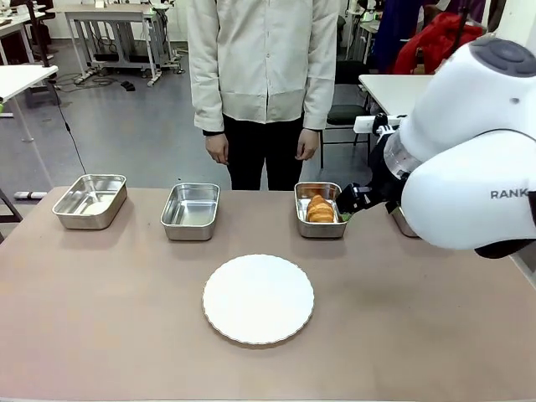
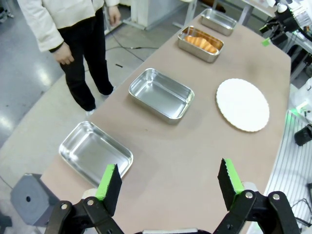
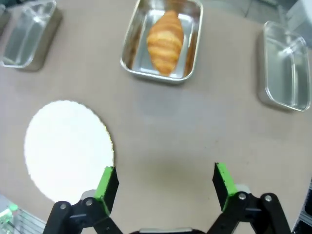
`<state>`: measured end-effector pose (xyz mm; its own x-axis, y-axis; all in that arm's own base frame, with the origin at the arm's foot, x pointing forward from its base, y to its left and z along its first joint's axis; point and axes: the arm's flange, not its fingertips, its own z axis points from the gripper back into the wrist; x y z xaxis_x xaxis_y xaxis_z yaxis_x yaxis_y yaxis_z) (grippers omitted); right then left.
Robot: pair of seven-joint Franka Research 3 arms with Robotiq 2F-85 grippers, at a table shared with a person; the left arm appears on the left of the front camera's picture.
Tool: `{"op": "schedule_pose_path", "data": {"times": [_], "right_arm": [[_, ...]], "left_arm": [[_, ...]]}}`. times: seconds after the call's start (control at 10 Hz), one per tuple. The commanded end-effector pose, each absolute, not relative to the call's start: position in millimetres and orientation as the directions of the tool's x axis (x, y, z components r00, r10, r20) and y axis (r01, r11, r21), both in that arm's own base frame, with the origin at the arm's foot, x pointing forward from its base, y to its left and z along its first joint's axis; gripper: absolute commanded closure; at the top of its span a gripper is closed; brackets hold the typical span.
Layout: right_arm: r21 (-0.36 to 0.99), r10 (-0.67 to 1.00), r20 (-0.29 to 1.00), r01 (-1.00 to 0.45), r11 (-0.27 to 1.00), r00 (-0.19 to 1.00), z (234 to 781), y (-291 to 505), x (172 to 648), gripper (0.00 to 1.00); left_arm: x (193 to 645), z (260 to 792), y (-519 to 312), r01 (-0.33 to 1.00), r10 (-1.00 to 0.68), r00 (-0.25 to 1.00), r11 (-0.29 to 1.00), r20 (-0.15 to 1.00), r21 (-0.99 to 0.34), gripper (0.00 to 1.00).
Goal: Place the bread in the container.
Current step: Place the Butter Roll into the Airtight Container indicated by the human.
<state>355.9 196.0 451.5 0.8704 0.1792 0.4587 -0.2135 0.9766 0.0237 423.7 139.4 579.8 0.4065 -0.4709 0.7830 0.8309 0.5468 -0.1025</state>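
bread lying in the container, both grippers open and empty

the right gripper (image 3: 165,183) is held above bare tabletop with its green-padded fingers (image 3: 107,181) spread wide and nothing between them. ahead of it the bread (image 3: 165,41) is seen lying lengthwise inside the container (image 3: 130,57), clear of the fingers. the plate (image 3: 68,146) is seen beside the left finger in that view, and another tray (image 3: 285,68) off to the other side of the container. in the front view the right arm (image 1: 469,151) is seen coming in from the right, its gripper (image 1: 353,201) just beside the container (image 1: 320,226), in which the bread (image 1: 319,208) rests.

the left gripper (image 2: 168,183) is held high over the near end of the table (image 2: 195,161), its fingers (image 2: 109,183) wide apart and empty. below it a row of trays is seen: the nearest tray (image 2: 95,153), a middle tray (image 2: 161,93), then the container (image 2: 201,44) with the bread (image 2: 200,44), and a far tray (image 2: 219,20). the plate (image 2: 242,104) lies beside the row, well apart from the container.

a person (image 1: 261,84) is stood at the far side, hands (image 1: 217,148) hanging by the sides, away from the table
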Motion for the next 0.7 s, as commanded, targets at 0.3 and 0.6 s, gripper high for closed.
{"op": "schedule_pose_path", "data": {"times": [0.3,0.6], "right_arm": [[0.024,0.179,0.459,-0.214,0.977,0.870,451.5,196.0,355.9,0.00],[0.024,0.179,0.459,-0.214,0.977,0.870,451.5,196.0,355.9,0.00]], "left_arm": [[423.0,580.3,139.3,0.835,-0.466,0.400,0.541,0.789,-0.104,0.00],[423.0,580.3,139.3,0.835,-0.466,0.400,0.541,0.789,-0.104,0.00]]}}
